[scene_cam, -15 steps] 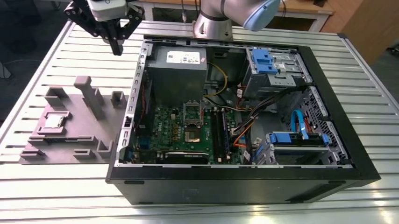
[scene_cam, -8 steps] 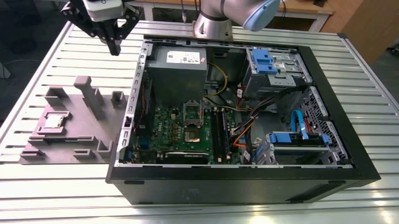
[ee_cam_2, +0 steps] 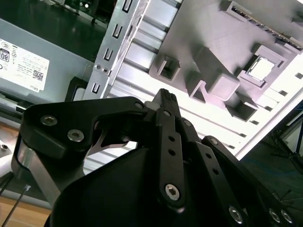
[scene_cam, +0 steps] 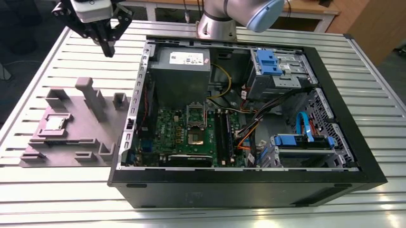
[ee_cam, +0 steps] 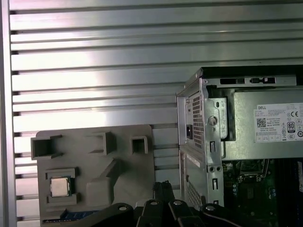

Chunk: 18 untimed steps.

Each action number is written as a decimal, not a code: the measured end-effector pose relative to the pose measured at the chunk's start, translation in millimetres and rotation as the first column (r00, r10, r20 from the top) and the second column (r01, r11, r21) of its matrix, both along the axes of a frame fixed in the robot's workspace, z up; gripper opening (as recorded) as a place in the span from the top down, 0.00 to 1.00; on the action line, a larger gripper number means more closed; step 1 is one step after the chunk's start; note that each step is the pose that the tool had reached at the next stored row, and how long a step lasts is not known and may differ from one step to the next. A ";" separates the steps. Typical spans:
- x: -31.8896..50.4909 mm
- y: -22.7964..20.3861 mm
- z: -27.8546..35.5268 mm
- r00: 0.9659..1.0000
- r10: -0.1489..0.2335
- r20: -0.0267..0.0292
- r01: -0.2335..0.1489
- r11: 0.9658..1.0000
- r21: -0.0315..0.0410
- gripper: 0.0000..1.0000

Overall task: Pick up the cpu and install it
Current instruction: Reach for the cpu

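Nothing of the job is done yet, as far as these views show. The cpu (scene_cam: 54,123) lies flat in its square pocket in the grey plastic tray (scene_cam: 76,142), on the slatted metal table (scene_cam: 63,61) at the exterior view's left of the open computer case (scene_cam: 241,190). The socket (scene_cam: 195,124) on the green board (scene_cam: 171,128) inside the case looks empty, though it is small and dark here, so I would not swear to it. Both the pick and the install are left to do.

The gripper (scene_cam: 109,51) hangs in the air above the far part of the table, beyond the tray's far edge and close to the case's far left corner, near the grey power-supply box (scene_cam: 180,71). Its fingers are pressed together at the tips with nothing between them, as the second wrist view shows (ee_cam_2: 164,94). The cpu is well apart from it: lower, nearer, and a little further to the exterior view's left, with the tray's upright posts standing between the two
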<state>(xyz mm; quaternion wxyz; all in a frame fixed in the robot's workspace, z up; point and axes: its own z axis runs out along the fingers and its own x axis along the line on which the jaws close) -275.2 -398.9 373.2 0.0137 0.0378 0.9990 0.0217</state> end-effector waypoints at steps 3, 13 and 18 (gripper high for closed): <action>-5.8 0.0 -0.8 1.000 0.000 0.000 0.000 1.000 0.000 0.90; -22.1 0.0 -3.8 1.000 0.000 0.000 0.000 1.000 0.000 0.90; -32.4 0.0 -6.3 1.000 0.000 0.000 0.000 1.000 0.000 0.90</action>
